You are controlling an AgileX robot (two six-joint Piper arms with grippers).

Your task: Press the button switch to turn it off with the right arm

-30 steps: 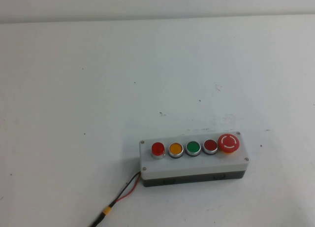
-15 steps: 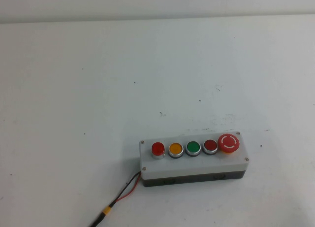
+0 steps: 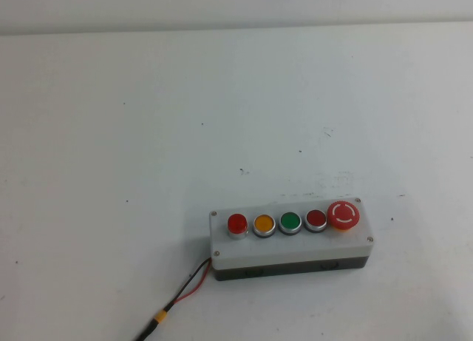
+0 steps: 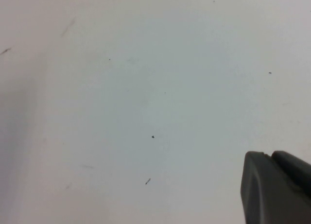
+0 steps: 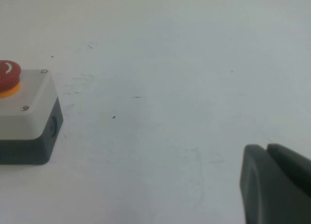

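Two hands off table — left hand (image 4: 277, 187), right hand (image 5: 274, 182), grip unclear; switch box (image 3: 292, 241) untouched.

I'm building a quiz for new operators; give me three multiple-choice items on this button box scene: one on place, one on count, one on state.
1. Where does the big red mushroom button sit on the button box?
A. robot's right end
B. middle
C. robot's left end

2. How many small round buttons sit beside it?
A. two
B. four
C. six

3. Is anything touching the button box?
A. right gripper presses it
B. left gripper grips it
C. no gripper touches it

Answers: 1 A, it ends the row on the right. 2 B, red, yellow, green, red. 3 C, right gripper and left gripper hang over bare table.
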